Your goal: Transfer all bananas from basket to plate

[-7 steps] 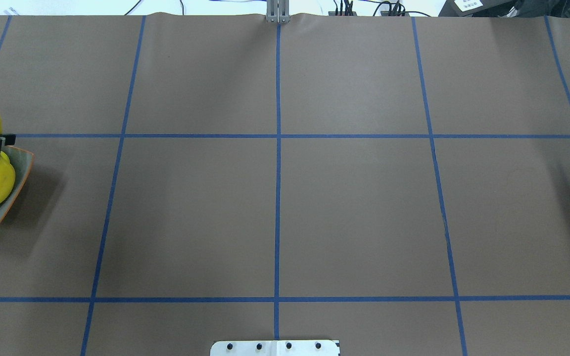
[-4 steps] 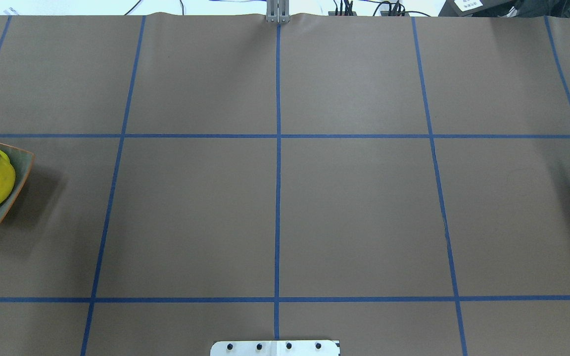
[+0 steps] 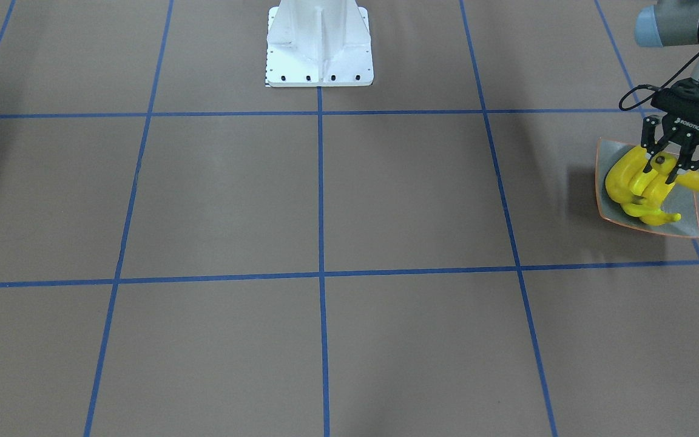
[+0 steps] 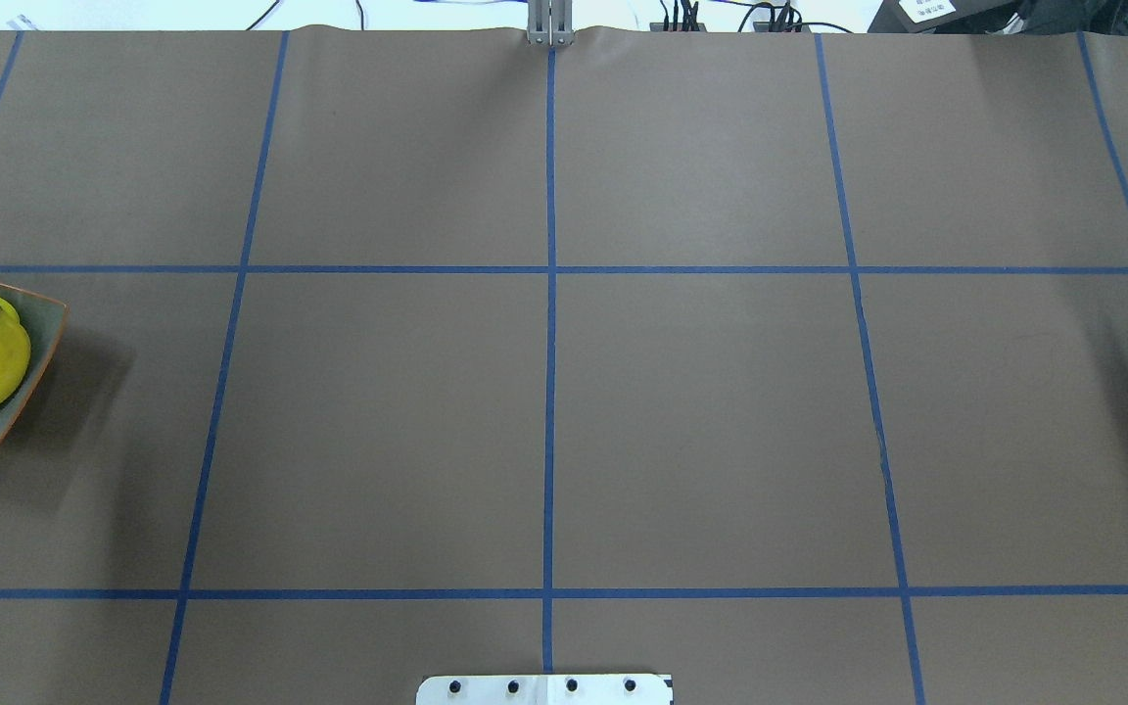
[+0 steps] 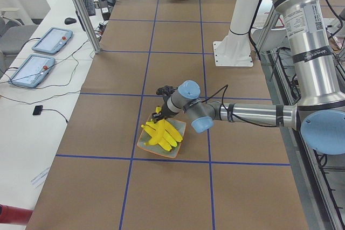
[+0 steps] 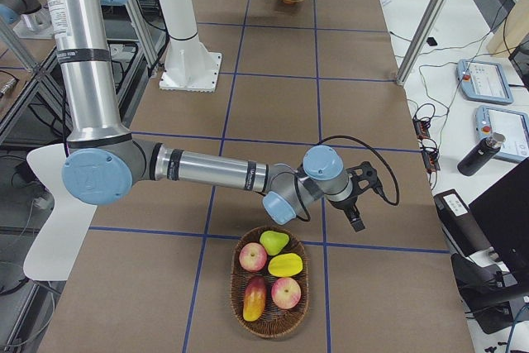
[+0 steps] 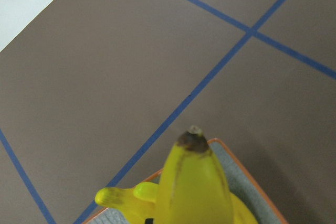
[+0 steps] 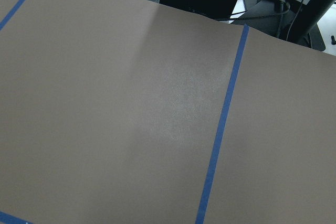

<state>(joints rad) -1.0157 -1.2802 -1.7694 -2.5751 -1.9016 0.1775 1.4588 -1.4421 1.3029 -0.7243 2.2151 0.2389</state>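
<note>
Your left end effector (image 3: pixel 665 162) hangs over the plate (image 3: pixel 687 224), which sits toward the left edge of the table (image 3: pixel 325 194). Its fingers (image 3: pixel 648 155) are partly open. The dark tip of one banana (image 3: pixel 660 160) stands up between them, and they hold it from both sides. In the left wrist view that same banana fills the lower middle of the frame, upright, with the plate's orange rim just behind it.

The other bananas (image 3: pixel 625 181) lie heaped on the plate under the end effector, touching one another. The far end of the held banana (image 3: pixel 698 182) shows as a blur, and it reaches out past the plate's rim toward the table's left edge.

Moving right, the brown table is crossed by blue tape lines, and the robot's white base (image 3: pixel 319 42) stands at the middle of the robot-side edge, well apart from the plate.

Near the right edge, your right end effector (image 6: pixel 356 222) hovers over bare table just beside a woven basket (image 6: pixel 269 333). That basket holds apples, a pear and other fruit. This end effector is wide open. Its wrist camera shows table surface and tape, with black equipment and cables beyond the table's edge.
</note>
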